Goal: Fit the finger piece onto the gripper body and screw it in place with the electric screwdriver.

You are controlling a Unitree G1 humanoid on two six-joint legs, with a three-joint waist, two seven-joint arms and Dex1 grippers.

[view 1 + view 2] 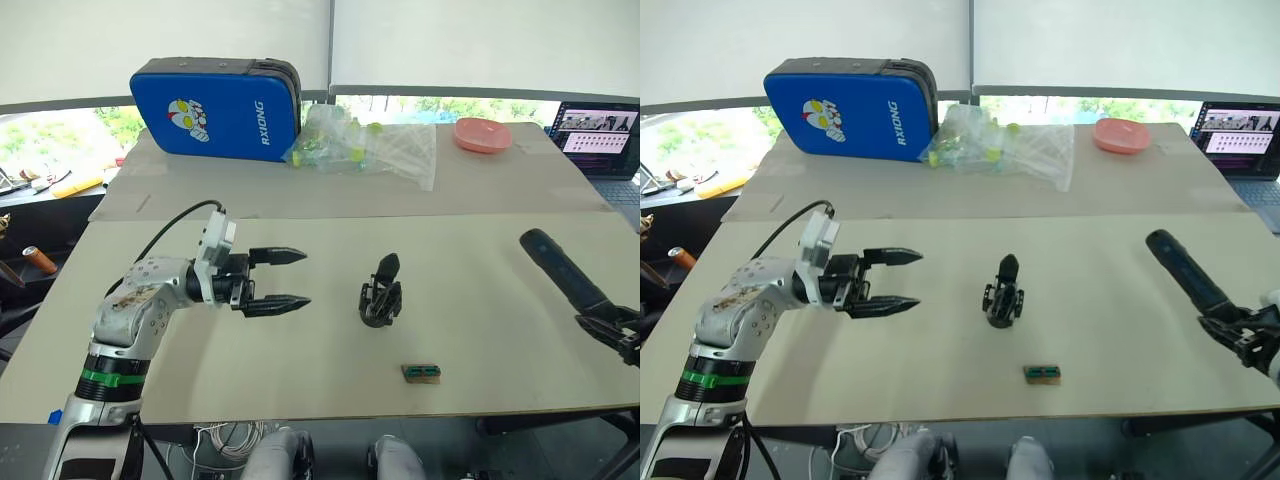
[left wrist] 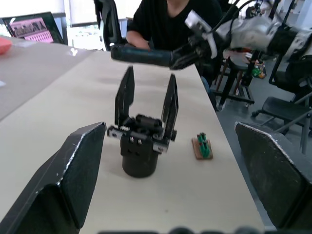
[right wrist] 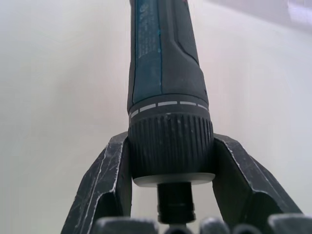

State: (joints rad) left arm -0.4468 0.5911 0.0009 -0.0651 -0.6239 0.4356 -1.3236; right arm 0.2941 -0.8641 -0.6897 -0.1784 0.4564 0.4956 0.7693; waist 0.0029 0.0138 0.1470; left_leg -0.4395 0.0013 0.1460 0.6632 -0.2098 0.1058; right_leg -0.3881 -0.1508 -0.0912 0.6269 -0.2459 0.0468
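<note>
We see the table [image 1: 300, 380] with its near edge running just in front of a small brown and green part [image 1: 421, 373], which lies near that edge. The gripper body [image 1: 381, 292] stands upright near the table's middle, on its round base, with two black pointed fingers rising from it; bare surface lies open on every side of it. Whether the finger piece is one of those two fingers, we cannot tell.

The left gripper [image 1: 292, 278] hovers over the table to the left of the gripper body, well apart from it. Its forearm reaches forward from the near left corner and bends at the wrist, so that the fingers [image 1: 280, 255] point level toward the gripper body, spread wide with nothing between them.

The right gripper [image 1: 1230, 335] sits at the table's right edge, pinching the electric screwdriver [image 1: 560, 268] around its ribbed collar. The tool's thick end slants up and inward over the table.

At the far edge we note a blue case [image 1: 215, 108], a clear plastic bag [image 1: 385, 145], a pink dish [image 1: 482, 134] and a laptop [image 1: 598, 132]. A person in black [image 2: 170, 19] sits beyond the table's right edge.
</note>
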